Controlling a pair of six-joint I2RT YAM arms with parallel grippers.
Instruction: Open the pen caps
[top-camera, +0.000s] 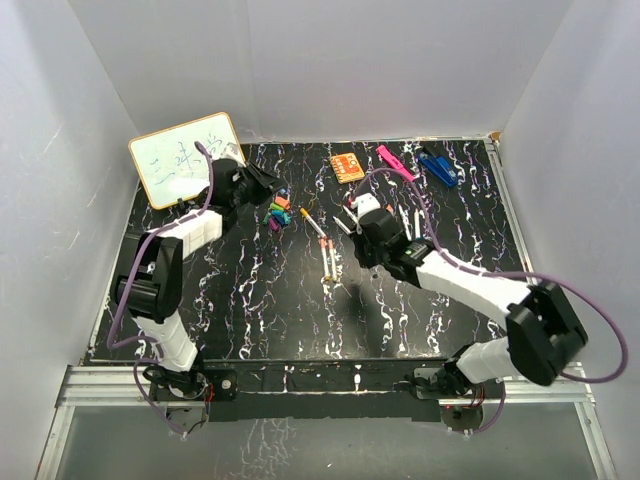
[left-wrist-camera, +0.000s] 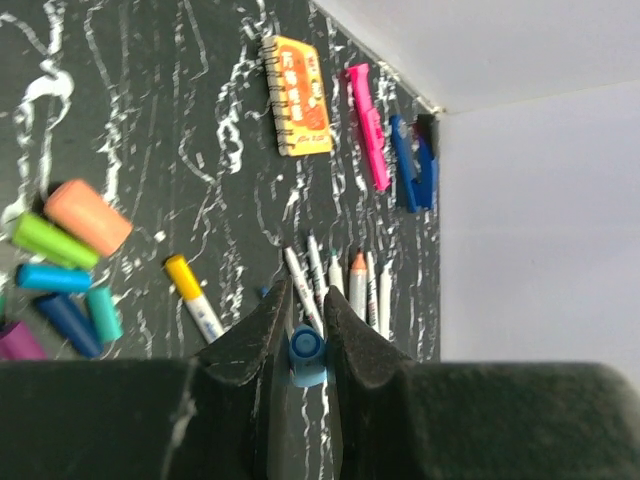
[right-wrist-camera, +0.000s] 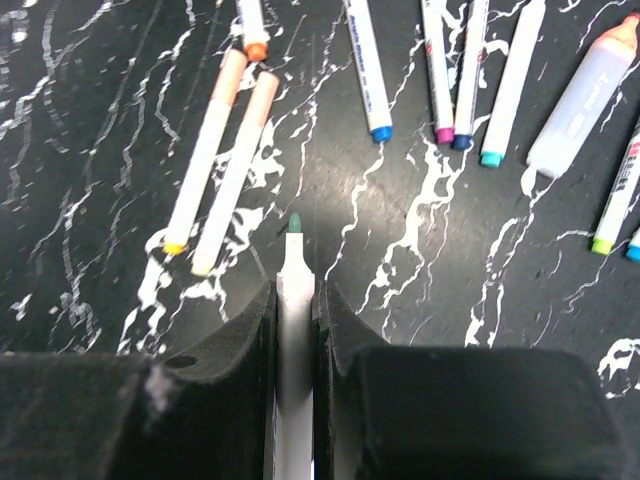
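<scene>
Left gripper, left of the orange spiral-bound notepad, pinches one short blue plastic cap; seven loose coloured caps lie beside it, the purple one cut off at the frame edge. Right gripper, on the notepad's near side, clamps one white-barrelled pen with a bare green tip. Ten further pens lie around it, most of them cropped.

The top camera looks down from high, well back from the orange card; both wrist cameras sit low and close, sharing the pens near that card.
</scene>
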